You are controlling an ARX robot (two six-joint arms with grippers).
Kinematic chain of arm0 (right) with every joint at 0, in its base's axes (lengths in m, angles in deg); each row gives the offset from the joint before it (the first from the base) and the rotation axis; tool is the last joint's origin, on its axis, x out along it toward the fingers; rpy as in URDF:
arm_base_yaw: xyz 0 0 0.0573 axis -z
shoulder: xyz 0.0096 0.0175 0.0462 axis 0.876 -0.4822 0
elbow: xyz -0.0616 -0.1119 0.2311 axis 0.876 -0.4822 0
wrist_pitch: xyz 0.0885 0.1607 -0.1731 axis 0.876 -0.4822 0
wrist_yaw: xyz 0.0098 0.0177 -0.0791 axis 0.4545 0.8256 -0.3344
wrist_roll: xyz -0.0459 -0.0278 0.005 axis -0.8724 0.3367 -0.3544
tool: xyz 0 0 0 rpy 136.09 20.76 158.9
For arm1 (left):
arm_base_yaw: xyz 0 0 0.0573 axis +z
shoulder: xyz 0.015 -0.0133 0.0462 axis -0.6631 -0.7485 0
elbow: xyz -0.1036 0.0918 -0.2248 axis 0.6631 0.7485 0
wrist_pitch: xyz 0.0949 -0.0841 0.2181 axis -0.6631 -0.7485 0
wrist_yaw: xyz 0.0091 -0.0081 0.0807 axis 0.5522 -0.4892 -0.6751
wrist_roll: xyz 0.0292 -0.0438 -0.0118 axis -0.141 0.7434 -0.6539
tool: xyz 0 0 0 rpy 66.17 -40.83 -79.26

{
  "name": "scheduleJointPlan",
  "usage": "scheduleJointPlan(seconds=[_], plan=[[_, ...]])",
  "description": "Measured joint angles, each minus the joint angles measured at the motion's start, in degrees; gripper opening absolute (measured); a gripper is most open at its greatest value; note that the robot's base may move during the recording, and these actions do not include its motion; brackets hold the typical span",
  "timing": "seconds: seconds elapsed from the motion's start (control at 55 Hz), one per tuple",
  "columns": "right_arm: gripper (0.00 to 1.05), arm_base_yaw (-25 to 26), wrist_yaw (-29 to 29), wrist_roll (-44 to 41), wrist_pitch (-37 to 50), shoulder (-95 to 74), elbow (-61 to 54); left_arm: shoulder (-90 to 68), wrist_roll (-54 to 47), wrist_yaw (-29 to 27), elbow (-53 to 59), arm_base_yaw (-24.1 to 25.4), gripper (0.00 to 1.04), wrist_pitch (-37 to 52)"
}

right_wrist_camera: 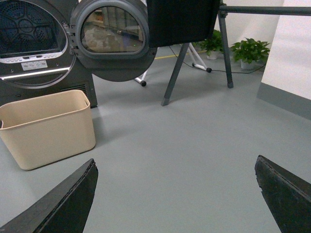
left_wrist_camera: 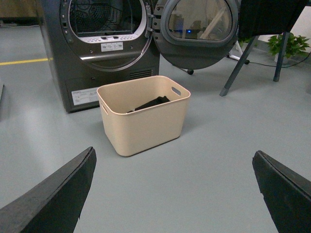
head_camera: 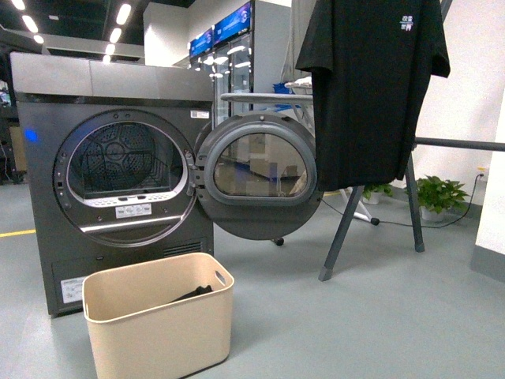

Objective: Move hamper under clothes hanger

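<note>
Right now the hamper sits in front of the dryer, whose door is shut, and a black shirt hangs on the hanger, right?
No: the door is open, as the front view shows. The hamper does sit in front of the dryer, and the shirt hangs on the hanger.

Bare floor (head_camera: 371,324) at your 2 o'clock is free; dryer door (head_camera: 259,175) and clothes hanger (head_camera: 343,229) legs obstruct 12 o'clock.
</note>
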Motion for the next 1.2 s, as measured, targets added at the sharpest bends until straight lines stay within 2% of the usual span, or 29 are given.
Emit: scheduleJointPlan(seconds=[1.2], plan=[[0.97,0.0,-0.1,0.0,0.0,0.0,0.0,0.1,0.0,0.0,0.0,0.0,0.98,0.0]])
